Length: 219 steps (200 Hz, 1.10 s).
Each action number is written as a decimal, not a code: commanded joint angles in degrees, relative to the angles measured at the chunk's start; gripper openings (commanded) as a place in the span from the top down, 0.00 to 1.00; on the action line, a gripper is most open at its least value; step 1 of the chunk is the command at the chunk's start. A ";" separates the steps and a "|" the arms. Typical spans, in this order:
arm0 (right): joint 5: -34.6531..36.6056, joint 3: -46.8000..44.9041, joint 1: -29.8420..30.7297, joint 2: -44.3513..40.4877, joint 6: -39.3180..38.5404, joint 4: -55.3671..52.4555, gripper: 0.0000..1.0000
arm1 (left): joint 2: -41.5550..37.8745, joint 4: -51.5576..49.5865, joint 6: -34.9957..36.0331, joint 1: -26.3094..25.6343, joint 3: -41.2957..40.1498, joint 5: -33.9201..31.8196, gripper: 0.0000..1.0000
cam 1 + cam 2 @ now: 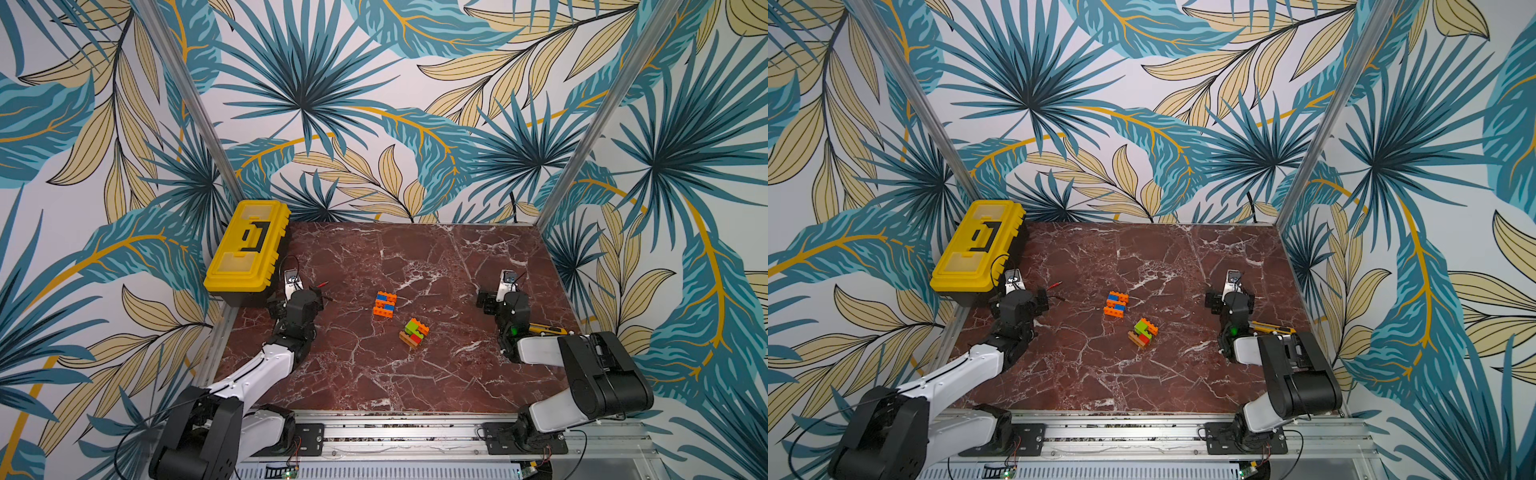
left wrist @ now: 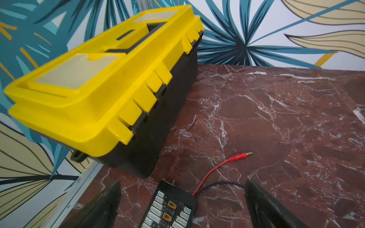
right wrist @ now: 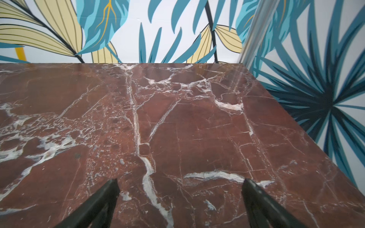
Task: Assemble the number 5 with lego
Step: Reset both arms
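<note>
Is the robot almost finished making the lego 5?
Yes. Done: the orange and blue bricks make a 5. The bricks sit in two small bunches, an orange and blue clump and a green, orange, red and tan clump, apart on the table. In hand: nothing. The left gripper and the right gripper are open and empty, off at the sides. Left: pretty much none of the building.

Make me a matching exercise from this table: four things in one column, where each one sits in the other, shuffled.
Things:
1. toolbox
2. orange and blue bricks
3. utility knife
4. red plug

Places:
a. beside the right arm
b. middle of the table
c. far left corner
d. just ahead of the left gripper

Pairs: 1-c, 2-b, 3-a, 4-d.
</note>
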 commanded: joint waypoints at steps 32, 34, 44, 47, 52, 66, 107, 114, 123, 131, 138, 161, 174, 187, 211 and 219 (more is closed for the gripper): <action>3.42 -0.36 -0.23 -0.10 1.90 2.24 0.01 | 8.99 18.47 3.56 4.83 -1.16 6.68 0.00; 3.44 -0.36 -0.23 -0.10 1.93 2.21 0.01 | 8.97 17.57 3.39 4.88 -0.79 6.70 0.00; 3.37 -0.33 -0.23 -0.09 1.89 2.14 0.01 | 9.46 14.86 3.30 6.13 0.72 8.47 0.00; 3.44 -0.35 -0.23 -0.10 1.91 2.17 0.01 | 9.79 14.69 3.31 6.62 1.00 9.41 0.00; 3.41 -0.36 -0.23 -0.10 1.90 2.19 0.01 | 10.04 13.89 3.23 7.45 1.52 10.94 0.00; 3.43 -0.36 -0.23 -0.10 1.84 2.20 0.01 | 10.55 12.94 2.69 9.95 2.23 14.53 0.00; 3.45 -0.34 -0.23 -0.10 1.93 2.24 0.01 | 15.96 22.25 4.66 12.95 1.28 21.61 0.00; 3.45 -0.36 -0.23 -0.10 1.90 2.18 0.01 | 16.94 28.04 5.61 12.94 -0.73 23.34 0.00; 3.45 -0.35 -0.23 -0.05 1.96 2.21 0.01 | 16.66 28.02 5.52 13.11 -1.81 24.93 0.00; 3.45 -0.36 -0.23 -0.07 1.96 2.25 0.01 | 17.79 30.45 5.48 13.10 -2.80 25.06 0.00; 3.45 -0.35 -0.23 -0.10 1.89 2.27 0.01 | 19.50 35.63 6.01 13.09 -3.98 25.38 0.00; 3.36 -0.53 -0.18 -0.18 1.87 2.49 0.01 | 17.93 31.31 5.73 13.19 -3.04 25.29 0.00; 3.36 -0.53 -0.23 -0.18 1.92 2.53 0.01 | 19.41 35.59 6.02 13.19 -4.00 25.44 0.00; 3.42 -0.60 -0.23 -0.18 1.90 2.64 0.01 | 18.86 35.75 4.41 13.12 -4.51 20.91 0.00; 3.45 -0.71 -0.23 -0.23 1.91 2.75 0.01 | 19.15 36.84 4.42 13.03 -4.83 20.72 0.00; 3.45 -0.70 -0.23 -0.12 1.95 2.75 0.01 | 19.28 37.13 4.60 13.14 -4.88 21.10 0.00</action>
